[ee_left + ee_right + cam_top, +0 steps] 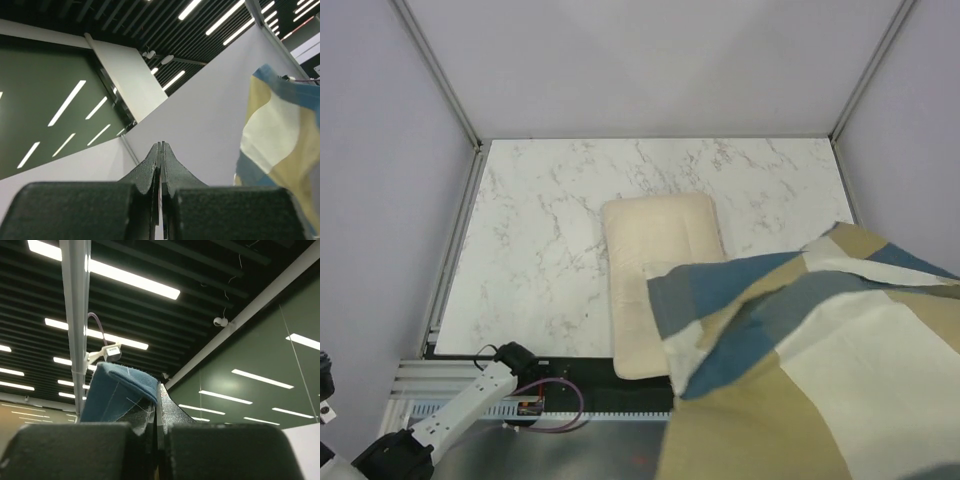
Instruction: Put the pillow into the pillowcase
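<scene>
The pillow [655, 270] is a plump cream cushion lying flat on the marble table [540, 230], its near right part hidden by cloth. No bear face or text shows on it. The pillowcase [820, 370], in blue, tan and cream blocks, hangs lifted at the right and fills the lower right of the top view. It also shows at the right of the left wrist view [280, 150]. My right gripper [158, 386] is shut on a blue hem of the pillowcase [117, 390]; this gripper is outside the top view. My left gripper [161, 145] is shut, empty and points upward.
My left arm's white link [470, 400] lies at the bottom left beside a purple cable [560, 410]. Lilac walls with metal corner posts [435, 70] surround the table. The dark near edge strip [570, 370] runs under the pillow's near end.
</scene>
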Controlling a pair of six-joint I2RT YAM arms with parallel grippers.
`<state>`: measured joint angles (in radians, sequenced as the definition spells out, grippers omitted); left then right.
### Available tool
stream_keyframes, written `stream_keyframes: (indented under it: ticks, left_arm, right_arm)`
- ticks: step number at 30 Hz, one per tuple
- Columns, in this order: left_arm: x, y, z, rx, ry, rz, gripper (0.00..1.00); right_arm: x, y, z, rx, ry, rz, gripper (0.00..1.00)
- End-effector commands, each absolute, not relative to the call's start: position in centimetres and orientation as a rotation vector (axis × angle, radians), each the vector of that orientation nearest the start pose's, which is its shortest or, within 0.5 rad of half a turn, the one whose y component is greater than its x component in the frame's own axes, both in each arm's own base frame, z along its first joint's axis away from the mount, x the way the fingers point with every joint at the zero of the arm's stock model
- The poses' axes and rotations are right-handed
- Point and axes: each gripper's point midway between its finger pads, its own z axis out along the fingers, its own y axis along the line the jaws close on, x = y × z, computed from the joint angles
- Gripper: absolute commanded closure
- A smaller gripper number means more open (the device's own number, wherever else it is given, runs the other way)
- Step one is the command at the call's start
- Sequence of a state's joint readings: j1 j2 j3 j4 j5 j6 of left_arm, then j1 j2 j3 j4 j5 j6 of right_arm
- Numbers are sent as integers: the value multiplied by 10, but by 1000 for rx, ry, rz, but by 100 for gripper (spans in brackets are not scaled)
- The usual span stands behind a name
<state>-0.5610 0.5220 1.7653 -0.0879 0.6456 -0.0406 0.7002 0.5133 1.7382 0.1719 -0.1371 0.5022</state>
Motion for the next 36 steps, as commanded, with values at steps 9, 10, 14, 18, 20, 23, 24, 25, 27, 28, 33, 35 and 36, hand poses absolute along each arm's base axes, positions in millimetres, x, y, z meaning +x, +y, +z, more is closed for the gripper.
stream_keyframes:
  ticks: [9,10,14,18,20,23,24,25,27,28,33,35,36]
  left_arm:
    - [67,-142,638,693,643,-718,84]
    - [82,-146,627,676,686,-712,78]
    - [172,-159,552,486,993,-689,50]
    - [226,-169,481,360,1220,-681,26]
    - [244,-175,448,337,1290,-678,17]
    - [256,-180,427,315,1319,-676,14]
    - [258,-180,423,314,1327,-669,14]
    - [258,-179,422,316,1329,-662,14]
    - [257,-173,421,327,1327,-623,14]
    - [257,-168,422,317,1327,-596,13]
    - [250,-159,427,309,1332,-563,12]
    - [251,-160,422,295,1351,-583,12]
    - [251,-162,417,293,1369,-594,11]
  right_arm:
    - [62,109,732,-202,663,1199,100]
    - [74,116,728,-196,686,1186,100]
    - [144,159,695,-162,834,1111,100]
    - [217,192,682,-81,881,1009,100]
    - [262,197,683,46,878,928,100]
    - [299,188,706,125,828,732,100]
    - [308,173,712,181,819,664,100]
    - [307,164,723,194,796,626,100]
    - [299,137,753,205,733,511,100]
    - [280,108,775,280,672,488,100]
    - [254,55,785,334,615,352,100]
    - [253,69,771,275,647,415,100]
    - [253,77,765,246,664,459,100]
